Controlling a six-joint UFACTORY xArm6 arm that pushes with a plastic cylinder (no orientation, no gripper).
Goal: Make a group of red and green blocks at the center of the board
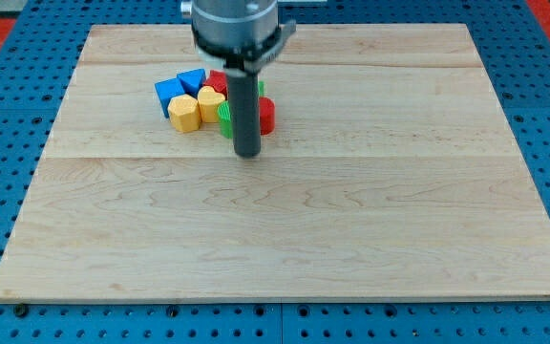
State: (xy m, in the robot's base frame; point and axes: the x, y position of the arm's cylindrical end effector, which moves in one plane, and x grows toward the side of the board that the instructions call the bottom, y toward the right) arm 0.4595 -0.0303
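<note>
behind my tip (247, 153), the rod half hides a green block (224, 117) and red block (266, 115); end effector holds nothing.

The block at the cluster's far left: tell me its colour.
Blue: the blue block shows best in the camera view.

All the blocks sit bunched together on the wooden board (351, 220), above its middle and toward the view's left. At the bunch's left edge lie two blue blocks (179, 89) side by side, with two yellow blocks (197, 108) touching them on the right and toward the view's bottom; right of the yellow ones come a green block (224, 117) and the red blocks (266, 115), partly hidden behind the rod. My tip (246, 154) rests on the board just below the bunch's right part, close beside the green block and the red ones, while the blue blocks lie farther off to its left.
</note>
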